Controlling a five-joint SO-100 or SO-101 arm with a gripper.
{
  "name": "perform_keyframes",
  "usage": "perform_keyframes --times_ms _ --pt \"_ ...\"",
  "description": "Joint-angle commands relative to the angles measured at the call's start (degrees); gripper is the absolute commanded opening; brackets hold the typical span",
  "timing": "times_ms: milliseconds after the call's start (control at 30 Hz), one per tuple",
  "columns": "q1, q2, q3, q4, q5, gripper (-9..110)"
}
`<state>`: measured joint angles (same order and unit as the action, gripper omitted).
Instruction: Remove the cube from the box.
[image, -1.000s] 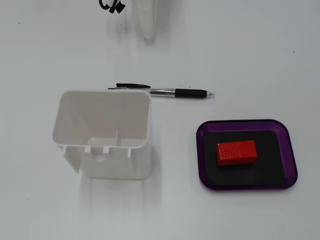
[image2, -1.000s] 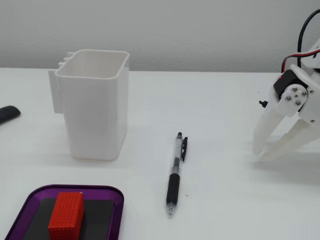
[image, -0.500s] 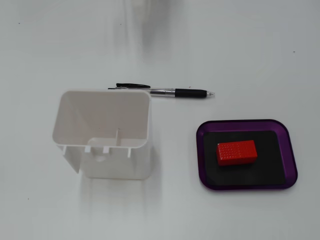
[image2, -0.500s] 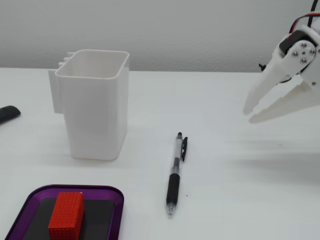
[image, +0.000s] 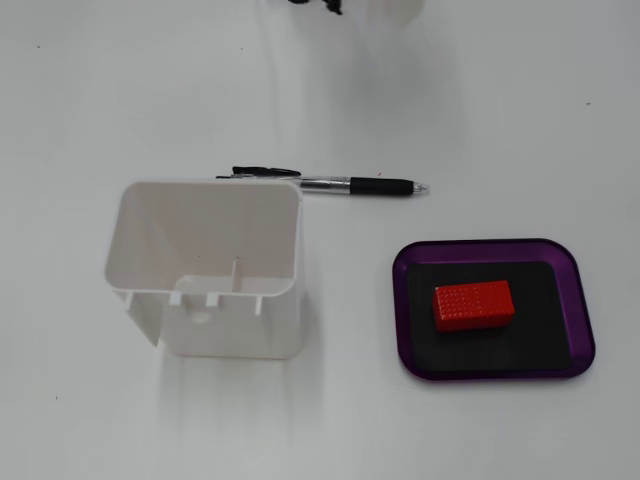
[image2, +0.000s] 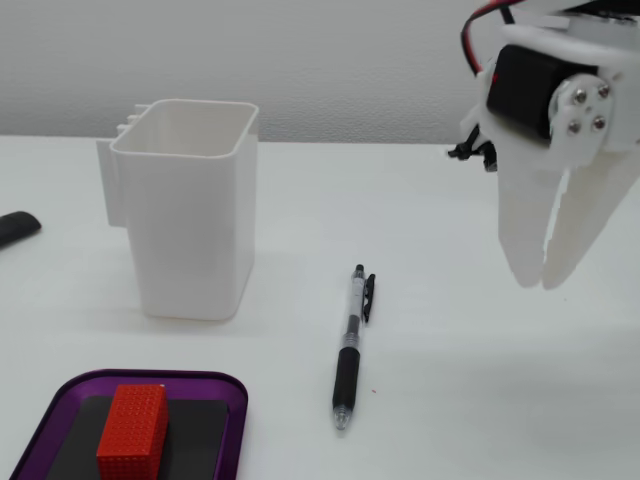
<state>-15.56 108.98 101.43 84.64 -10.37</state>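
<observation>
Task not started, by look of things: cube (image: 473, 306) lying flat on black floor of box (image: 577, 300), nothing gripping it.

End effector (image2: 540, 280) hanging high over worktop (image: 480, 90), fingers nearly meeting at tips, empty, well apart from box.

White bin (image2: 185, 210) standing well clear of box.

Pen (image2: 350, 350) lying to one side of bin and box, not blocking reach.

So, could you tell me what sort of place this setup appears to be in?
Probably a lab or hobby bench: a plain white table against a pale wall, a small white robot gripper, and a few staged items, namely a pen, white bin and purple tray.
</observation>
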Motion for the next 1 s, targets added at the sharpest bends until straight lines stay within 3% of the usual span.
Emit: perform_keyframes --times_ms 0,233,667,967 --pt "-1.3 -14.2 -15.1 3.3 -0.4 3" --pt "-1.2 -33.5 -40.1 6.9 1.9 22" --pt "1.1 -59.4 -82.3 6.5 8.1 22" --pt "4.9 -71.6 -93.3 6.8 9.2 22"
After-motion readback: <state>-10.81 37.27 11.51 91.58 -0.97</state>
